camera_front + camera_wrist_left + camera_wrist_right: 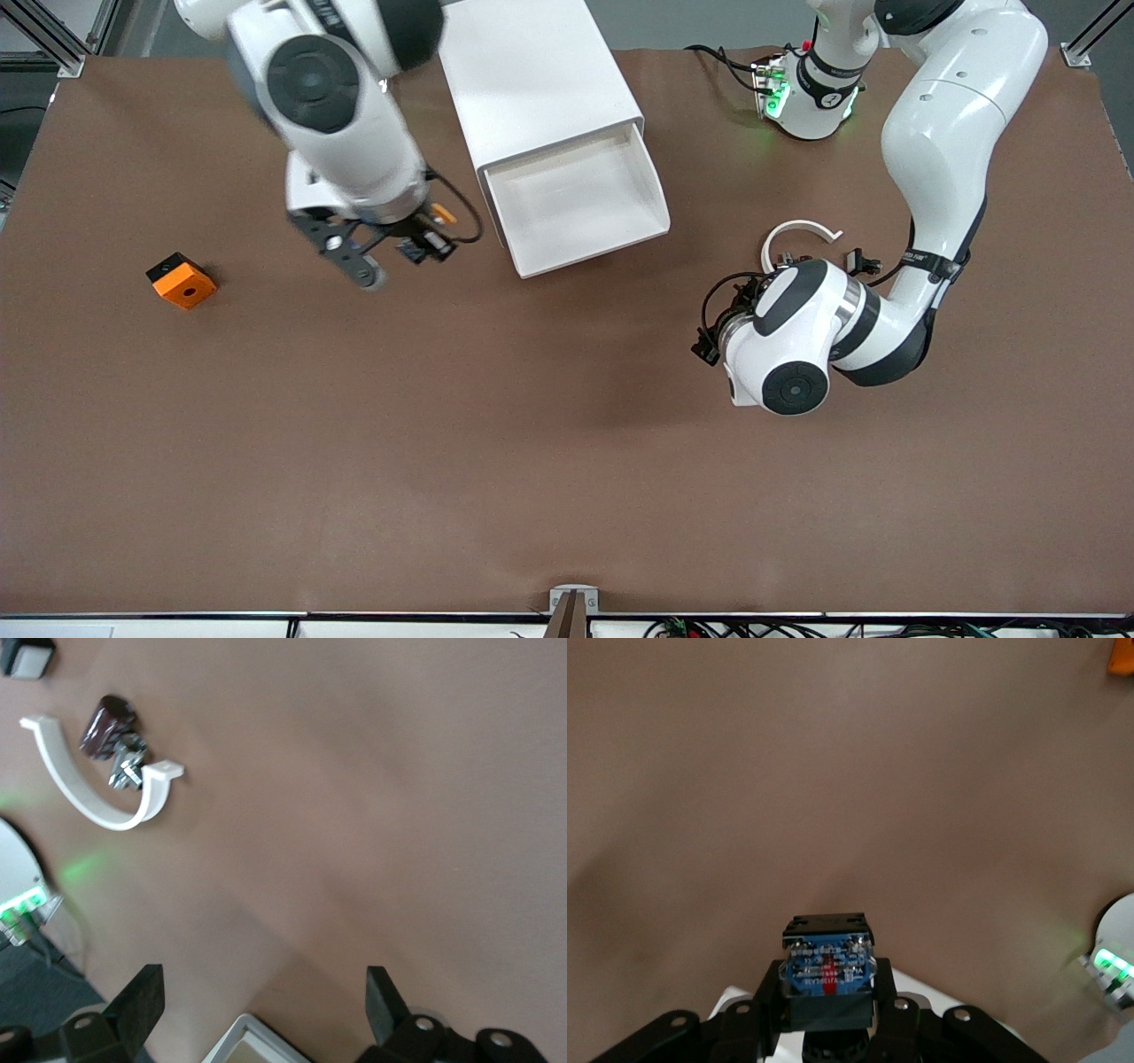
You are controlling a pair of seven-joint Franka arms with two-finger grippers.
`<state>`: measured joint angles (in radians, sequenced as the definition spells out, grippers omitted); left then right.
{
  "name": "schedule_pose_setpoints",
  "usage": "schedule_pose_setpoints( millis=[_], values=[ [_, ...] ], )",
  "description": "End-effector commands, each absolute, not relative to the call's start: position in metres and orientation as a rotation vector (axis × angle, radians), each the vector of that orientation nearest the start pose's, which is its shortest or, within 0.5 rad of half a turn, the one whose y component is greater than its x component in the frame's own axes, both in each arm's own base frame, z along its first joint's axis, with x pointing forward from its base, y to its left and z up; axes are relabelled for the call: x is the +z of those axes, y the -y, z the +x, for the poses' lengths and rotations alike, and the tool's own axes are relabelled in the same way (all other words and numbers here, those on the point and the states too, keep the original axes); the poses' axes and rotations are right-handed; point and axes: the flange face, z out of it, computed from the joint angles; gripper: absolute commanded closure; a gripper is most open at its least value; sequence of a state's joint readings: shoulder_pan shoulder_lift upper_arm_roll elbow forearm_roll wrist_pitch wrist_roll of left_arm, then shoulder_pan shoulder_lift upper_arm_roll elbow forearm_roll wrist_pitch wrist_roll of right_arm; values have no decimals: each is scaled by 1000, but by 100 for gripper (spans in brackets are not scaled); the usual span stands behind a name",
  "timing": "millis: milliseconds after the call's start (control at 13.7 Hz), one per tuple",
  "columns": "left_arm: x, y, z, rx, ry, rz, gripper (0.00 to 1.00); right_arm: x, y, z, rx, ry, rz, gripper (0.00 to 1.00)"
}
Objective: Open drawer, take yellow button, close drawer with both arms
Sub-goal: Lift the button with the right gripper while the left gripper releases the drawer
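Observation:
The white drawer (580,199) stands pulled out of its white cabinet (536,75), and its tray looks bare. My right gripper (423,241) hangs over the table beside the drawer, toward the right arm's end, shut on the button (434,232). The button's orange cap and dark body show there. In the right wrist view the button's blue and black body (828,967) sits clamped in the right gripper (828,997). My left gripper (709,341) waits low over the table toward the left arm's end. In its wrist view the left gripper (263,999) is open, with only a white drawer corner (244,1043) showing between the fingers.
An orange square block (182,281) lies toward the right arm's end of the table; its edge shows as orange block (1122,656). A white curved band (797,232) (102,802) and a dark brown part (106,725) lie by the left arm's wrist. The left arm's base (806,97) glows green.

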<state>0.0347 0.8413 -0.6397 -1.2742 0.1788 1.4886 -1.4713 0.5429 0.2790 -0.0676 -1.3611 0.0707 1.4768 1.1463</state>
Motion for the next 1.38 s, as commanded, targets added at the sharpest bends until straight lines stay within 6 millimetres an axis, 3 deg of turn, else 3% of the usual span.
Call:
schedule_pose_setpoints(
  millis=[0,291,437,656,874,1020,1166,1312],
  values=[
    [294,282,626,646,1190,-2601,0,552,-216,544,254,-838,-3115,100],
    [303,285,640,571,1252,-2693,0,549,-134,562,266,-631,-3171,100],
    [304,286,644,555,1176,-2772,0,540,-88,576,235,-516,-3173,100],
    [304,294,643,464,1050,-2820,0,510,-12,586,209,-357,-3165,100],
    [312,309,637,354,869,-2866,0,474,71,580,174,-249,-3152,100],
    [335,319,633,319,808,-2911,0,446,119,573,85,-173,-3155,100],
    [352,331,627,299,767,-2948,0,415,140,561,58,-106,-3158,100],
    [365,344,621,286,740,-2988,0,400,149,556,31,-75,-3162,100]
  ],
)
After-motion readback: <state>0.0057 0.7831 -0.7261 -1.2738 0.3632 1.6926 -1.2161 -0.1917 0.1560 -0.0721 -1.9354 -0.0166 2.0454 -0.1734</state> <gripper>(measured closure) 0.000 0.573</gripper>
